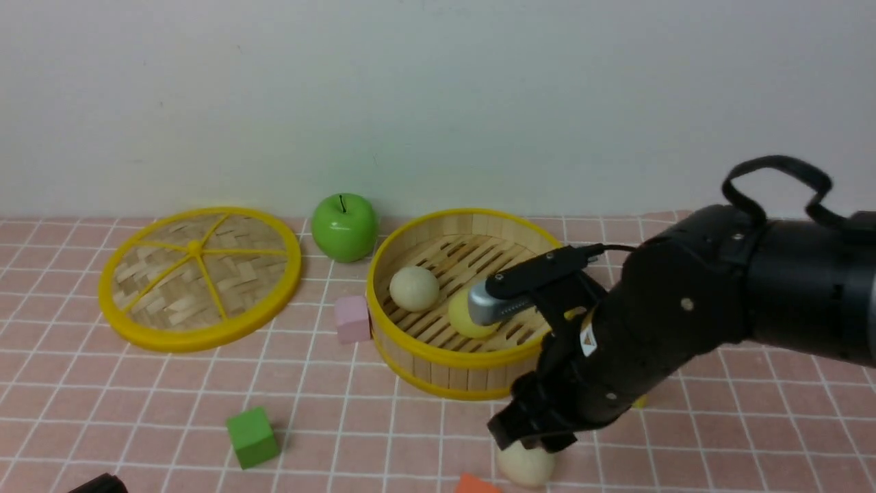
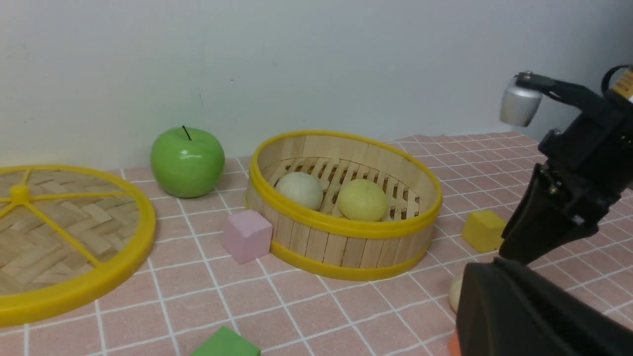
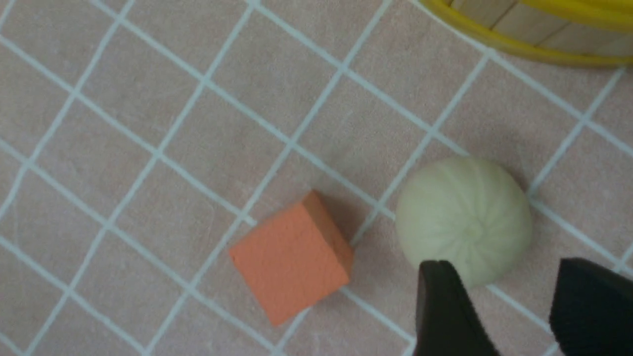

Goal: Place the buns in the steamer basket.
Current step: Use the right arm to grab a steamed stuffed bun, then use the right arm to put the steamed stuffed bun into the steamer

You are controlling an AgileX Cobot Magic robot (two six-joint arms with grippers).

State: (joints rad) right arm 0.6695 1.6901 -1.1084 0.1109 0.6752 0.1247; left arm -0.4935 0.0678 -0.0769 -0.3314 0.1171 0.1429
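Observation:
The steamer basket [image 1: 445, 376] stands mid-table with an off-white bun [image 1: 414, 288] and a pale yellow bun [image 1: 464, 320] inside; the right wrist camera partly covers the yellow one. A third, off-white bun [image 1: 525, 465] lies on the tiles in front of the basket. My right gripper [image 1: 530, 435] hangs just above it. In the right wrist view the gripper [image 3: 509, 277] is open, its black fingers apart and empty, with that bun [image 3: 465, 217] just beyond the tips. My left gripper [image 2: 487, 296] is a dark, shut mass low in its own view, holding nothing.
The flat woven lid [image 1: 198, 277] lies at the left and a green apple [image 1: 344, 226] stands behind the basket. Cubes are scattered around: pink [image 1: 352, 318] against the basket wall, green [image 1: 252, 436] near the front, orange [image 3: 292, 257] beside the loose bun, yellow [image 2: 483, 230] right of the basket.

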